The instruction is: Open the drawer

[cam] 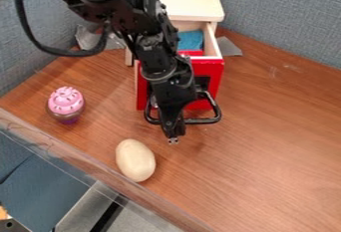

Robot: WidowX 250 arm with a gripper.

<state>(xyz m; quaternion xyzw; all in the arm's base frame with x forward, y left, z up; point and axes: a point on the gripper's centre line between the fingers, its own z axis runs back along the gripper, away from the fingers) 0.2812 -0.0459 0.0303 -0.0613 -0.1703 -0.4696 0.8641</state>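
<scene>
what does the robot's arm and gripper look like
The arm is black and jointed, bulky and rounded higher up and narrower further down, with small pale bolt-like spots at its joints. A thick black cable loops out at its side. The gripper is also black, with a small greyish bit at its tip.

I see bright, diffuse light, with a pale sheen on the brown wood-grain tabletop (pixel 279 146) and soft, faint shadows.

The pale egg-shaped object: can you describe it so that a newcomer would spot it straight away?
On the brown wooden table, look in front of the red-fronted drawer, near the table's edge. There lies a smooth beige oval, plain all over, unlike the pink-topped toy cupcake.
</scene>
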